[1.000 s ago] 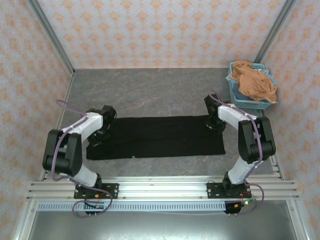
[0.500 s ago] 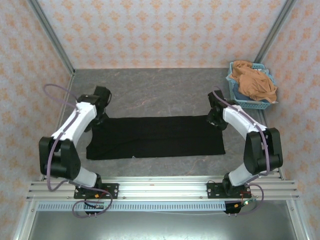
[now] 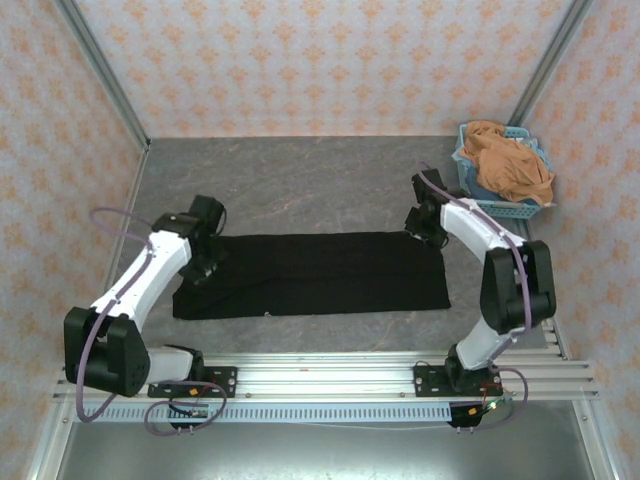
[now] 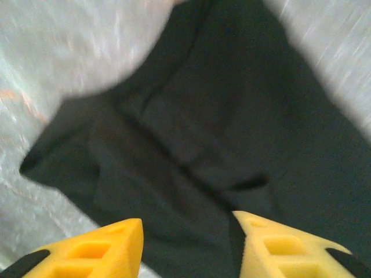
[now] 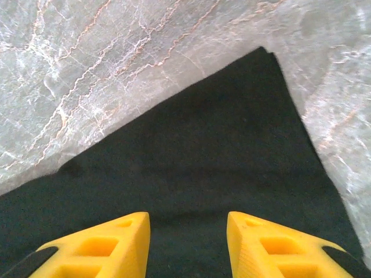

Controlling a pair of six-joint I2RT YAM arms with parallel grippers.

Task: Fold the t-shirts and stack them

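The soft black cloth t-shirt (image 3: pixel 315 273) is lying flat in a long strip across the middle of the grey stone-look surface (image 3: pixel 300 180). It is looking thin, floppy and light, so it will likely bend and droop when lifted, and its layers may slide apart. The best places to grab are probably the two ends, pinching all the layers together at a corner or edge.

The left hand (image 3: pixel 205 265) is hovering over the left end. Its yellow fingers (image 4: pixel 110 246) are standing wide apart with nothing between them. The cloth under it is showing bumps and creases, though that picture is blurry. The right hand (image 5: pixel 188 231) is hanging over the far right corner, also wide and holding nothing. That corner is lying smooth and pointed on the shiny, veined surface.

The plain orange-tan t-shirt (image 3: pixel 510 165) is sitting crumpled in a heap in the light-blue plastic lattice basket (image 3: pixel 465 175) at the far right. It is looking just as soft.
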